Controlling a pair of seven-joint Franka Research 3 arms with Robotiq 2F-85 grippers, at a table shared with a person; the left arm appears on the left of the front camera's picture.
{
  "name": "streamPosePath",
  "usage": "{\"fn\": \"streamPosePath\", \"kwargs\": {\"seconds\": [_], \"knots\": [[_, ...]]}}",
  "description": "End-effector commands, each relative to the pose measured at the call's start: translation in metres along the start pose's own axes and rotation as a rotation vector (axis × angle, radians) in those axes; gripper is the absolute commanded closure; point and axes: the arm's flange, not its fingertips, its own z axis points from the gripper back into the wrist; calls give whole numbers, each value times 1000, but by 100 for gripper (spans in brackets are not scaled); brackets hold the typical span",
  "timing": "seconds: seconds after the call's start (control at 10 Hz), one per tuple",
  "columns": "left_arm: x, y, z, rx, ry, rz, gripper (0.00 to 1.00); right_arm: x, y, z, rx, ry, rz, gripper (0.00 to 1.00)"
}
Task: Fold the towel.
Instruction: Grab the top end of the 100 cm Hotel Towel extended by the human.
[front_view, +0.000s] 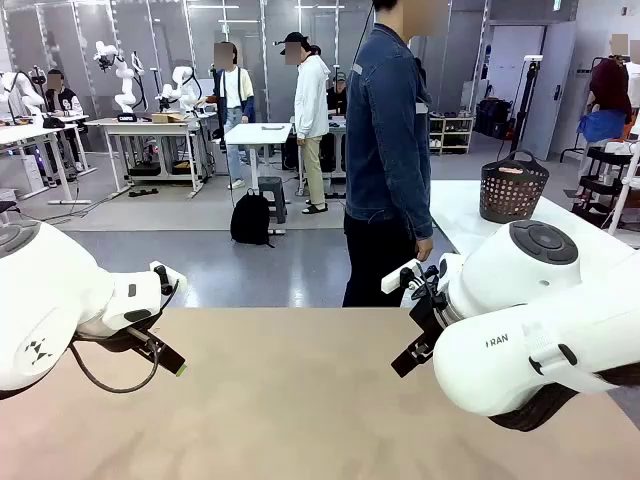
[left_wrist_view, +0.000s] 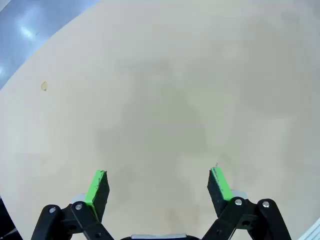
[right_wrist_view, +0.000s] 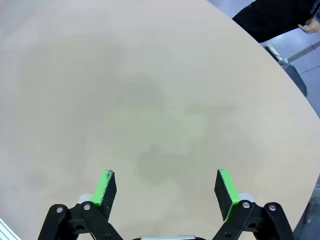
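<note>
Both grippers hang over the bare beige table (front_view: 290, 400). My left gripper (front_view: 172, 322) is at the left and stands open in the left wrist view (left_wrist_view: 159, 182), with nothing between its green pads (left_wrist_view: 96, 186). My right gripper (front_view: 405, 322) is at the right, likewise open and empty (right_wrist_view: 166, 186) above the tabletop (right_wrist_view: 150, 100). A sliver of pale pink shows inside the rim of a black basket (front_view: 513, 190) on the white table at the right; it is too small to tell whether this is the towel.
A person in a denim jacket (front_view: 388, 130) stands at the far edge of the table, turned sideways, one hand (front_view: 424, 250) hanging down. Their dark trousers (right_wrist_view: 270, 17) show past the table's edge. A small mark (left_wrist_view: 44, 85) is on the tabletop.
</note>
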Motion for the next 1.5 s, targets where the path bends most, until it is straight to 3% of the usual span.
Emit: {"fn": "streamPosePath", "kwargs": {"seconds": [0.0,0.8,0.9,1.1,1.2,1.4], "knots": [[0,0,0,0,0,0,0,0,0,0,0,0,0,0],[0,0,0,0,0,-1,0,0,0,0,0,0,2,0],[16,8,29,-58,-43,16,0,17,-13,29,41,-9,-23,0],[28,38,80,-259,43,109,0,44,-44,90,195,21,-117,0],[31,56,104,-304,56,155,0,50,-62,117,269,15,-161,0],[26,96,153,-552,50,288,0,41,-110,161,551,27,-288,0]]}}
